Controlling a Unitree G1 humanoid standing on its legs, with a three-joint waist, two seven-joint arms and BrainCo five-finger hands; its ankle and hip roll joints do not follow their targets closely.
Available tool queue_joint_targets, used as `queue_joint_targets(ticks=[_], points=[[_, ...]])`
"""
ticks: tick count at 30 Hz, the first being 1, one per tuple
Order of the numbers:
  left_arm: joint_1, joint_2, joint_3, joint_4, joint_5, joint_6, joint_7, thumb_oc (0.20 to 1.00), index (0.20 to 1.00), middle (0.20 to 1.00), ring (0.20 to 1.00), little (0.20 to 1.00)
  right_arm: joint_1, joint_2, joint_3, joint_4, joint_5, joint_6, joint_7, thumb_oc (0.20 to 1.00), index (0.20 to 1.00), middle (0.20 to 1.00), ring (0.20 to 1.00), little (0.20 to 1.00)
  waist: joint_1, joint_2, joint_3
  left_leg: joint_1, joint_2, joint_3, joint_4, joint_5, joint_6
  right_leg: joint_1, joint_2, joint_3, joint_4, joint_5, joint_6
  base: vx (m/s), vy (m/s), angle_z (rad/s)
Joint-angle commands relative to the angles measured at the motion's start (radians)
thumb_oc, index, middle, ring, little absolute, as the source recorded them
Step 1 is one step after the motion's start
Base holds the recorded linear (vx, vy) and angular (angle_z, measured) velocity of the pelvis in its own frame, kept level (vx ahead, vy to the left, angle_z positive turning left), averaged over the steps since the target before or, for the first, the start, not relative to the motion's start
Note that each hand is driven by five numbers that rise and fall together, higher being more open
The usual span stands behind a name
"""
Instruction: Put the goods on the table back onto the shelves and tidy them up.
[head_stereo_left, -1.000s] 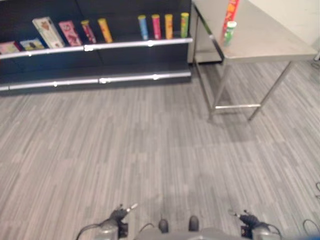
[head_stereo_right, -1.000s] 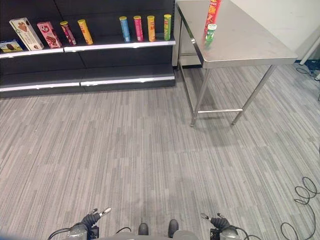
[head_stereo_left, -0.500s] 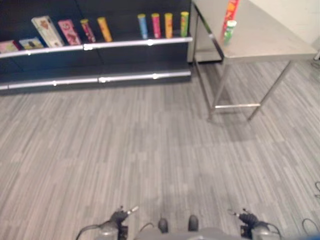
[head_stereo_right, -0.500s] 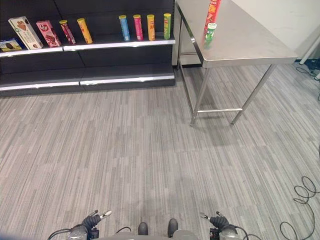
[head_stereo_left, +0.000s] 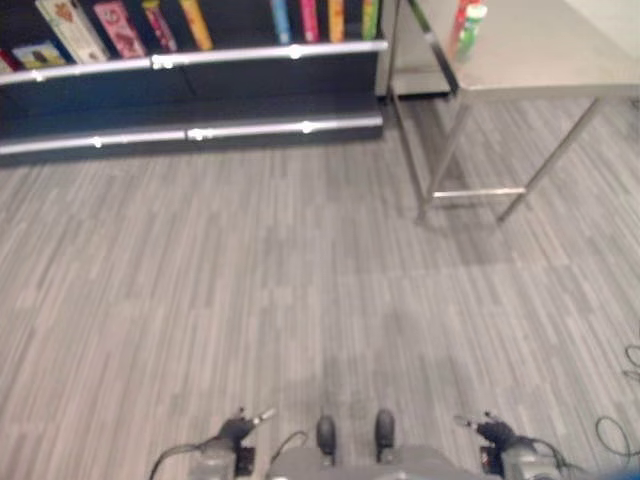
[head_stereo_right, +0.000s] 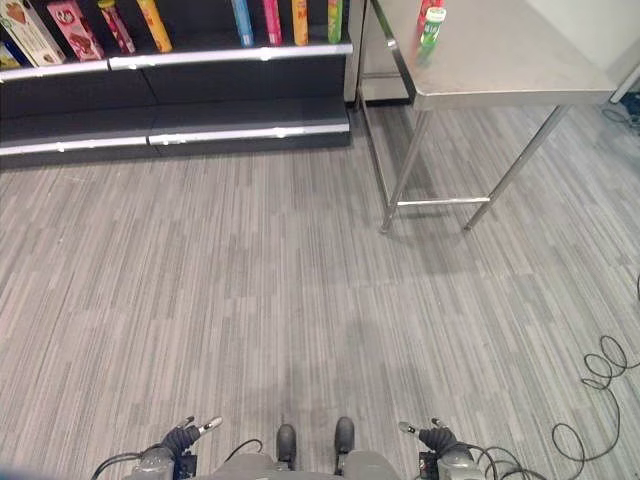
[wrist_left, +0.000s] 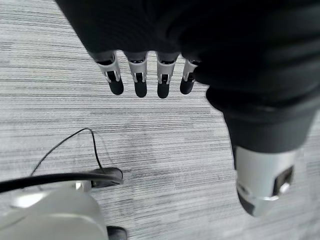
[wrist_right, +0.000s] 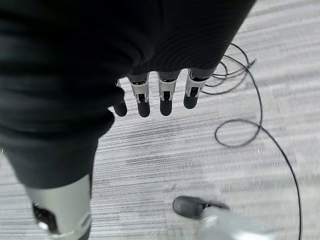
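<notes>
A steel table (head_stereo_right: 510, 70) stands at the far right. Near its left edge stand a green can (head_stereo_right: 431, 28) and, behind it, a red tube (head_stereo_right: 428, 8). At the far left, dark shelves (head_stereo_right: 200, 58) hold boxes (head_stereo_right: 25, 30) and several upright tubes (head_stereo_right: 272, 15) on the upper board. My left hand (head_stereo_right: 185, 438) hangs low at my side with straight fingers (wrist_left: 139, 80) over the floor, holding nothing. My right hand (head_stereo_right: 432, 438) hangs the same way, its fingers (wrist_right: 165, 97) straight and holding nothing.
Grey plank floor (head_stereo_right: 300, 300) stretches from me to the shelves and the table. The table's thin steel legs (head_stereo_right: 400, 180) and a low crossbar (head_stereo_right: 435, 201) stand just right of the shelf end. The lower shelf board (head_stereo_right: 200, 118) is bare.
The whole picture has shifted: shelves and table now sit higher in view, so the camera has moved. Both hands hang as before.
</notes>
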Motion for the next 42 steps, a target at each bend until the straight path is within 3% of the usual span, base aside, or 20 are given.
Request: queue_joint_targets(ticks=[1, 5, 6, 9, 12, 13, 15, 18, 20, 21, 24, 25, 28, 29, 35, 37, 38, 39, 41, 42], points=[[0.002, 0.048, 0.042, -0.013, 0.008, -0.020, 0.008, 1.000, 1.000, 1.000, 1.000, 1.000, 0.018, -0.003, 0.016, -0.019, 0.021, -0.016, -0.012, 1.000, 1.000, 1.000, 1.000, 1.000, -0.012, -0.044, 0.022, 0.014, 0.011, -0.095, 0.110, -0.147, -0.015, -0.094, -0.171, 0.062, 0.321, 0.068, 0.045, 0.18, 0.091, 0.04], [-0.001, 0.047, 0.041, -0.031, -0.011, -0.025, 0.007, 1.000, 1.000, 1.000, 1.000, 1.000, 0.022, 0.003, 0.024, -0.013, 0.026, -0.013, -0.007, 1.000, 1.000, 1.000, 1.000, 1.000, -0.032, -0.054, 0.015, 0.094, 0.036, -0.110, 0.068, -0.183, -0.042, -0.118, -0.143, -0.020, 0.104, 0.030, 0.046, 0.43, -0.123, 0.09], [0.000, 0.047, 0.040, -0.038, -0.013, -0.024, 0.001, 1.000, 1.000, 1.000, 1.000, 1.000, 0.025, 0.006, 0.039, -0.014, 0.015, -0.012, -0.003, 1.000, 1.000, 1.000, 1.000, 1.000, -0.053, -0.073, 0.012, 0.161, 0.035, -0.130, 0.049, -0.215, -0.062, -0.160, -0.107, -0.057, -0.090, 0.068, 0.081, 0.36, -0.131, -0.18], [-0.001, 0.043, 0.050, -0.012, -0.005, -0.023, -0.001, 1.000, 1.000, 1.000, 1.000, 1.000, 0.038, 0.011, 0.035, -0.020, 0.013, -0.011, -0.002, 1.000, 1.000, 1.000, 1.000, 1.000, -0.084, -0.075, 0.004, 0.245, 0.060, -0.150, 0.041, -0.243, -0.093, -0.194, -0.059, -0.124, -0.257, 0.120, 0.106, 0.59, -0.164, 0.15], [0.002, 0.033, 0.045, -0.009, 0.001, -0.029, -0.006, 1.000, 1.000, 1.000, 1.000, 1.000, 0.059, 0.016, 0.030, -0.014, 0.013, -0.015, 0.000, 1.000, 1.000, 1.000, 1.000, 1.000, -0.090, -0.073, -0.007, 0.262, 0.080, -0.166, 0.084, -0.231, -0.118, -0.140, -0.044, -0.131, -0.286, 0.132, 0.082, 0.58, -0.192, 0.55], [-0.003, 0.030, 0.046, 0.002, 0.000, -0.031, -0.005, 1.000, 1.000, 1.000, 1.000, 1.000, 0.061, 0.020, 0.030, -0.002, 0.021, -0.020, -0.003, 1.000, 1.000, 1.000, 1.000, 1.000, -0.093, -0.065, -0.021, 0.251, 0.099, -0.168, 0.135, -0.188, -0.138, -0.120, -0.026, -0.118, -0.274, 0.129, 0.059, 0.52, -0.264, 0.62], [-0.003, 0.028, 0.052, -0.033, -0.046, -0.029, 0.003, 1.000, 1.000, 1.000, 1.000, 1.000, 0.062, 0.020, 0.011, -0.003, 0.070, -0.031, -0.014, 1.000, 1.000, 1.000, 1.000, 1.000, -0.093, -0.059, -0.024, 0.119, 0.128, -0.149, 0.482, 0.028, -0.189, -0.027, 0.003, -0.123, -0.264, 0.097, -0.005, 0.60, -0.324, 0.58], [-0.005, 0.030, 0.050, -0.058, -0.057, -0.026, 0.009, 1.000, 1.000, 1.000, 1.000, 1.000, 0.047, 0.020, 0.017, -0.012, 0.089, -0.035, -0.026, 1.000, 1.000, 1.000, 1.000, 1.000, -0.085, -0.084, -0.005, -0.008, 0.131, -0.124, 0.720, 0.097, -0.175, 0.035, 0.014, -0.110, -0.278, 0.060, -0.047, 0.32, -0.233, 0.36], [-0.011, 0.035, 0.063, -0.047, -0.067, -0.021, 0.015, 1.000, 1.000, 1.000, 1.000, 1.000, 0.028, 0.019, 0.028, -0.023, 0.102, -0.030, -0.033, 1.000, 1.000, 1.000, 1.000, 1.000, -0.065, -0.109, 0.011, -0.084, 0.169, -0.055, 0.838, 0.077, -0.142, 0.107, 0.023, -0.083, -0.299, 0.028, -0.068, 0.51, -0.255, -0.41], [-0.009, 0.029, 0.069, -0.039, -0.076, -0.023, 0.021, 1.000, 1.000, 1.000, 1.000, 1.000, 0.017, 0.018, 0.033, -0.032, 0.112, -0.030, -0.034, 1.000, 1.000, 1.000, 1.000, 1.000, -0.035, -0.122, 0.029, -0.189, 0.145, -0.030, 0.847, -0.014, -0.114, 0.174, 0.016, -0.054, -0.309, -0.001, -0.071, 0.40, -0.056, -0.51], [-0.003, 0.027, 0.074, -0.036, -0.075, -0.023, 0.023, 1.000, 1.000, 1.000, 1.000, 1.000, 0.008, 0.020, 0.043, -0.038, 0.109, -0.030, -0.033, 1.000, 1.000, 1.000, 1.000, 1.000, -0.012, -0.122, 0.033, -0.257, 0.122, -0.016, 0.726, -0.027, -0.118, 0.223, 0.013, -0.026, -0.319, -0.026, -0.062, 0.39, 0.022, -0.21], [0.005, 0.023, 0.074, -0.025, -0.065, -0.021, 0.021, 1.000, 1.000, 1.000, 1.000, 1.000, 0.002, 0.023, 0.055, -0.045, 0.096, -0.032, -0.029, 1.000, 1.000, 1.000, 1.000, 1.000, 0.016, -0.108, 0.030, -0.297, 0.099, -0.010, 0.452, -0.011, -0.126, 0.273, 0.014, -0.009, -0.328, -0.060, -0.042, 0.49, 0.097, -0.37], [0.007, 0.022, 0.075, -0.015, -0.060, -0.021, 0.022, 1.000, 1.000, 1.000, 1.000, 1.000, 0.001, 0.022, 0.059, -0.045, 0.089, -0.031, -0.029, 1.000, 1.000, 1.000, 1.000, 1.000, 0.027, -0.092, 0.025, -0.278, 0.097, -0.016, 0.280, 0.043, -0.138, 0.303, 0.020, -0.002, -0.334, -0.077, -0.034, 0.49, 0.129, -0.38], [0.020, 0.021, 0.080, 0.007, -0.040, -0.024, 0.024, 1.000, 1.000, 1.000, 1.000, 1.000, -0.002, 0.026, 0.071, -0.026, 0.054, -0.034, -0.032, 1.000, 1.000, 1.000, 1.000, 1.000, 0.071, -0.062, 0.011, -0.330, 0.041, -0.050, 0.003, 0.130, -0.162, 0.388, 0.046, 0.043, -0.330, -0.139, -0.027, 0.61, 0.131, -0.67], [0.062, 0.014, 0.099, 0.049, -0.015, -0.017, 0.016, 1.000, 1.000, 1.000, 1.000, 1.000, 0.011, 0.042, 0.074, 0.018, -0.018, -0.012, -0.014, 1.000, 1.000, 1.000, 1.000, 1.000, 0.107, -0.044, -0.037, -0.309, 0.039, -0.069, 0.005, 0.217, -0.164, 0.483, -0.011, 0.106, -0.302, -0.192, 0.010, 0.58, 0.248, -0.76], [0.070, 0.015, 0.110, 0.066, -0.015, -0.017, 0.020, 1.000, 1.000, 1.000, 1.000, 1.000, 0.021, 0.046, 0.061, 0.031, -0.029, -0.008, -0.011, 1.000, 1.000, 1.000, 1.000, 1.000, 0.117, -0.060, -0.064, -0.272, 0.016, -0.078, 0.005, 0.203, -0.145, 0.460, -0.073, 0.110, -0.213, -0.144, 0.054, 0.46, 0.272, -0.88], [0.062, 0.024, 0.106, 0.084, -0.007, -0.013, 0.022, 1.000, 1.000, 1.000, 1.000, 1.000, 0.028, 0.049, 0.040, 0.035, -0.013, -0.006, -0.005, 1.000, 1.000, 1.000, 1.000, 1.000, 0.091, -0.070, -0.066, -0.217, -0.001, -0.074, 0.006, 0.170, -0.121, 0.364, -0.129, 0.133, 0.015, 0.014, 0.091, 0.25, 0.182, -0.56], [0.062, 0.023, 0.106, 0.084, -0.007, -0.013, 0.022, 1.000, 1.000, 1.000, 1.000, 1.000, 0.028, 0.048, 0.040, 0.035, -0.013, -0.006, -0.005, 1.000, 1.000, 1.000, 1.000, 1.000, 0.092, -0.068, -0.068, -0.219, 0.001, -0.073, 0.005, 0.170, -0.121, 0.362, -0.127, 0.134, 0.014, 0.016, 0.090, 0.37, 0.294, -0.36], [0.043, 0.044, 0.095, 0.060, -0.006, -0.014, 0.021, 1.000, 1.000, 1.000, 1.000, 1.000, 0.032, 0.044, 0.034, 0.022, 0.002, -0.011, -0.013, 1.000, 1.000, 1.000, 1.000, 1.000, 0.062, -0.052, -0.040, -0.123, -0.023, -0.082, -0.001, 0.107, -0.056, 0.228, -0.178, 0.126, 0.344, 0.199, 0.063, 0.35, 0.360, 0.11], [0.039, 0.051, 0.092, 0.055, -0.005, -0.010, 0.022, 1.000, 1.000, 1.000, 1.000, 1.000, 0.035, 0.045, 0.024, 0.020, 0.013, -0.010, -0.018, 1.000, 1.000, 1.000, 1.000, 1.000, 0.052, -0.040, -0.031, -0.097, -0.016, -0.084, -0.002, 0.089, -0.045, 0.191, -0.192, 0.106, 0.418, 0.201, 0.047, 0.27, 0.290, 0.33]])
